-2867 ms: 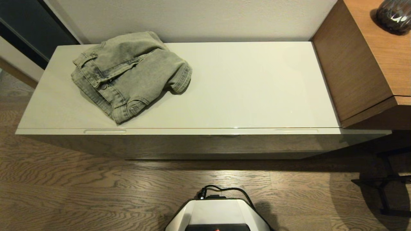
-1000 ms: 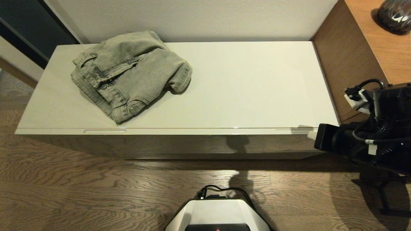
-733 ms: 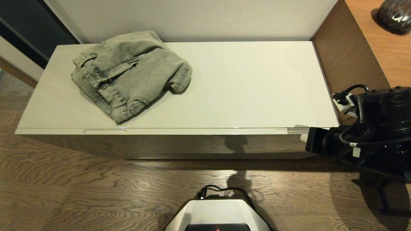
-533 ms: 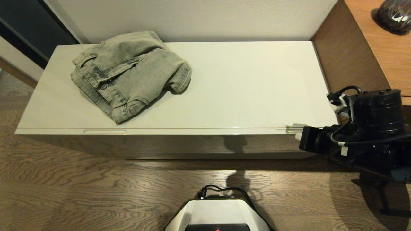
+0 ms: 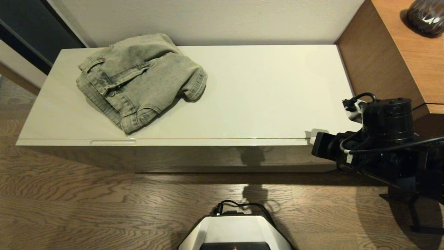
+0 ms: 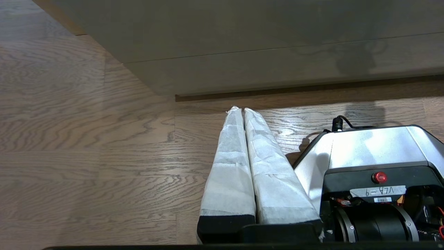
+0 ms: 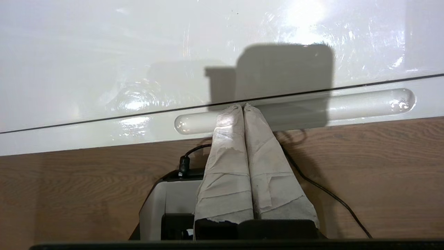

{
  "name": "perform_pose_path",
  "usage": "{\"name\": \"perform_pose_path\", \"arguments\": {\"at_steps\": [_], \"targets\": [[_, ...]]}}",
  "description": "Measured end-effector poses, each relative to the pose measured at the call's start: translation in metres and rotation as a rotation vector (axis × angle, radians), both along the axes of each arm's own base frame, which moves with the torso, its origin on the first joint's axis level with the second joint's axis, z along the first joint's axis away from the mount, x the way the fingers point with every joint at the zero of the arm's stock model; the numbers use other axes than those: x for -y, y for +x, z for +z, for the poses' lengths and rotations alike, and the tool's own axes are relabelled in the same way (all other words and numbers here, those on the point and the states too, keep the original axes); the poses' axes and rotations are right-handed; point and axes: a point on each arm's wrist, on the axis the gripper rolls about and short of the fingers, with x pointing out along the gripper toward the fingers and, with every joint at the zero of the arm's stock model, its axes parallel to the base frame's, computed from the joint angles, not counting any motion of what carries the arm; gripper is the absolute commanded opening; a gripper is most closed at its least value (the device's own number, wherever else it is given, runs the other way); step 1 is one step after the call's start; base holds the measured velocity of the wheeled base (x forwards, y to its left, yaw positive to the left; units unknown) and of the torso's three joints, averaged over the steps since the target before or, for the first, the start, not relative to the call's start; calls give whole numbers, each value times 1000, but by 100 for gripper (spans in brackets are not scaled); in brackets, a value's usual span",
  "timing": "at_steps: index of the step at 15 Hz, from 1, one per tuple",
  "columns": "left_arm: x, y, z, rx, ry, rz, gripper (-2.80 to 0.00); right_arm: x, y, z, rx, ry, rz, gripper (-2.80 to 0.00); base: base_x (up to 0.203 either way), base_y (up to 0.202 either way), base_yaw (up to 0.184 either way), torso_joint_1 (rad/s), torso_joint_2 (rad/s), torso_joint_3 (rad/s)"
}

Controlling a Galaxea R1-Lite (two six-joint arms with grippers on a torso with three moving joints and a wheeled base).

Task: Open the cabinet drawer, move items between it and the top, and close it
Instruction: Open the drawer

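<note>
Right gripper (image 7: 242, 107) closed, tips at the right handle recess (image 7: 364, 104) of the shut drawer (image 5: 208, 142). Denim (image 5: 138, 80) lies far left on the top (image 5: 270, 90). Left gripper (image 6: 241, 111) closed, parked low over floor.

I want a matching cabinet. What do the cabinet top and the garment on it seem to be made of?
The top looks like a glossy cream lacquered or laminated panel: it mirrors light and shadow sharply; the core is not visible. The garment looks like faded grey-green denim, with stitched seams, pockets and cuffs.
</note>
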Motion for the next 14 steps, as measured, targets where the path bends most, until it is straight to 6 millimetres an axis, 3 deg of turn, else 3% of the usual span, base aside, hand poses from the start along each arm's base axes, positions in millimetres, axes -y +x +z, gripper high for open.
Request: {"name": "perform_pose_path", "arguments": {"at_steps": [7, 14], "targets": [[0, 0, 0, 0, 0, -1, -280, 1, 1, -17, -47, -20, -3, -280, 0, 0, 0, 0, 0, 0], [0, 0, 0, 0, 0, 0, -280, 7, -15, -43, -147, -37, 23, -280, 0, 0, 0, 0, 0, 0]]}}
